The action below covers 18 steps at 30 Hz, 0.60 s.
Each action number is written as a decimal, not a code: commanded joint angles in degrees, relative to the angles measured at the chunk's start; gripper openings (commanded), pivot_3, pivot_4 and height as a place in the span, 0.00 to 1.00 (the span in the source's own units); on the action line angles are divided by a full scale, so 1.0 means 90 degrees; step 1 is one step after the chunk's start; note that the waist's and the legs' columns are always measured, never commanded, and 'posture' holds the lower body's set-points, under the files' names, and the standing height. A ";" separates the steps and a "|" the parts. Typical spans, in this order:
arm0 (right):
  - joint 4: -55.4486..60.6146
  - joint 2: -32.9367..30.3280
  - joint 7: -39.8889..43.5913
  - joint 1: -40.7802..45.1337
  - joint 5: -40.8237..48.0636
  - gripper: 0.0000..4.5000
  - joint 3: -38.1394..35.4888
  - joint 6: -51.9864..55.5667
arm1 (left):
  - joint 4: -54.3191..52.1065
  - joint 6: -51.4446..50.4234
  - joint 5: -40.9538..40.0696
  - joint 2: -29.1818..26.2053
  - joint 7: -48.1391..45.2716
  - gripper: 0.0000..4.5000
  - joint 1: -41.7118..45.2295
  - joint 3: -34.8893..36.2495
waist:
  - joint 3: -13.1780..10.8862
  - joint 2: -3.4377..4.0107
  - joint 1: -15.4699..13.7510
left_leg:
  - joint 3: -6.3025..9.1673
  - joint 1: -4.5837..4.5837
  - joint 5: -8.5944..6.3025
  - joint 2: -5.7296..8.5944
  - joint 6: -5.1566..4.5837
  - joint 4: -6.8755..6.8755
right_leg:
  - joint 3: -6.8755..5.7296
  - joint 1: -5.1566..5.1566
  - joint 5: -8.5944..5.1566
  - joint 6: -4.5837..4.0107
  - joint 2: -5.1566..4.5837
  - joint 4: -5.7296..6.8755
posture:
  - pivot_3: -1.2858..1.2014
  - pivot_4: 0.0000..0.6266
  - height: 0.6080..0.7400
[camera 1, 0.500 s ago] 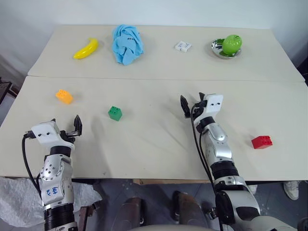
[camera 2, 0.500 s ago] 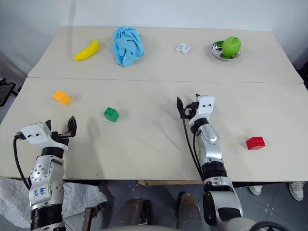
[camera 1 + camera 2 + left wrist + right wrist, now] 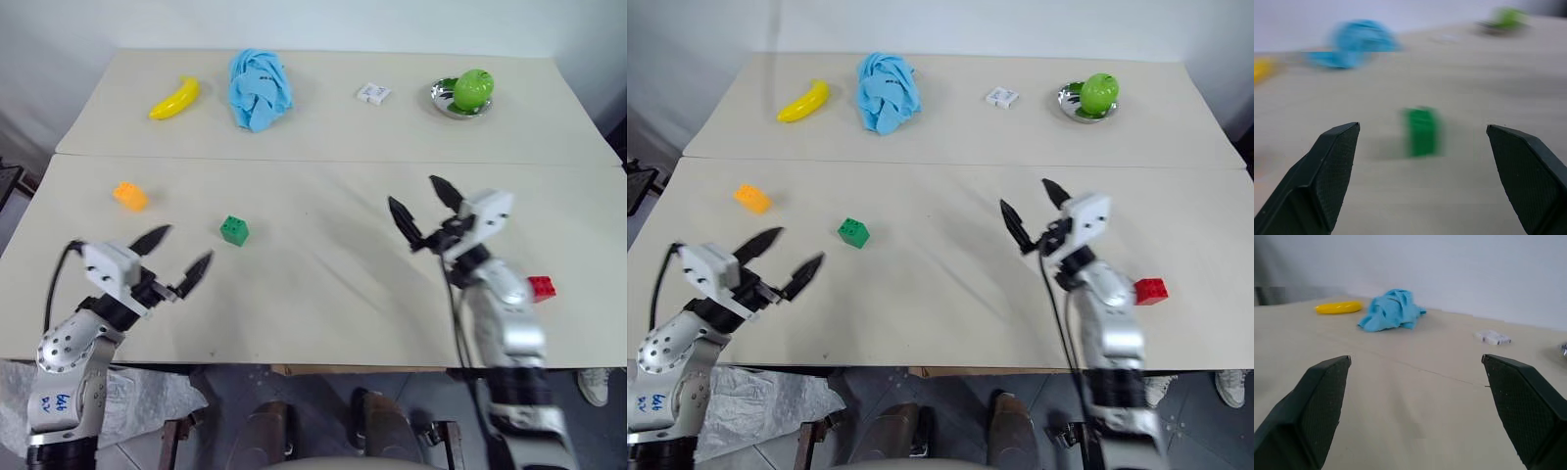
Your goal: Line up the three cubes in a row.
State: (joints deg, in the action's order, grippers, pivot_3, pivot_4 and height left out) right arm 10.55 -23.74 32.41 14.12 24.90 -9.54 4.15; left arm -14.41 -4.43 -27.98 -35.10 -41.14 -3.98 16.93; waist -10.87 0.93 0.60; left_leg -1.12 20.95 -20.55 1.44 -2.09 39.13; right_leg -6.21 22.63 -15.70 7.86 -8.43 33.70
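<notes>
Both hands were already open half a second ago: the left hand (image 3: 178, 254) and the right hand (image 3: 422, 209) still stand wide open with nothing in either. The left has turned toward the green cube (image 3: 234, 230), which sits between its fingertips in the left wrist view, apart from them. The cubes have not moved.

This reads as the start of a reach, probably for the green cube; nothing is lined up yet. On the near half of the counter (image 3: 313, 284), the orange cube (image 3: 130, 196) lies at about ten o'clock from the green one, well apart. The red cube (image 3: 541, 287) sits far off at about four o'clock, just beside the right forearm and partly hidden by it.

Along the counter's far edge lie a banana (image 3: 176, 99), a blue cloth (image 3: 260, 89), a small white packet (image 3: 372, 94) and a green apple (image 3: 473, 89) in a metal dish (image 3: 440, 99). None of them stands between the cubes.
</notes>
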 commanded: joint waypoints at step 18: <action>0.2011 0.0015 0.1228 -0.6114 0.1666 1.00 -0.5060 0.0438 | 0.0844 -0.0568 -0.0406 -0.0094 -0.2569 0.97 0.1933 -0.1584 | 0.0004 -0.0014 -0.0210 | -0.0070 -0.0051 -0.0013 -0.0012 -0.0026 -0.0001 | 0.0037 -0.0030 0.0010 0.0019 0.0003 -0.0011 | 0.52 0.24 1.00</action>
State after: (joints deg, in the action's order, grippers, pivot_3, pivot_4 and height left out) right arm 29.61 -23.70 42.57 -40.19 40.14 -53.67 9.76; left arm -6.27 -9.36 -31.24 -35.32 -63.06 13.28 2.54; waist -10.83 0.81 -1.29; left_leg -1.86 20.41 -20.69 1.32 -2.33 39.11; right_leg -5.79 22.37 -15.61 8.03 -8.40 33.62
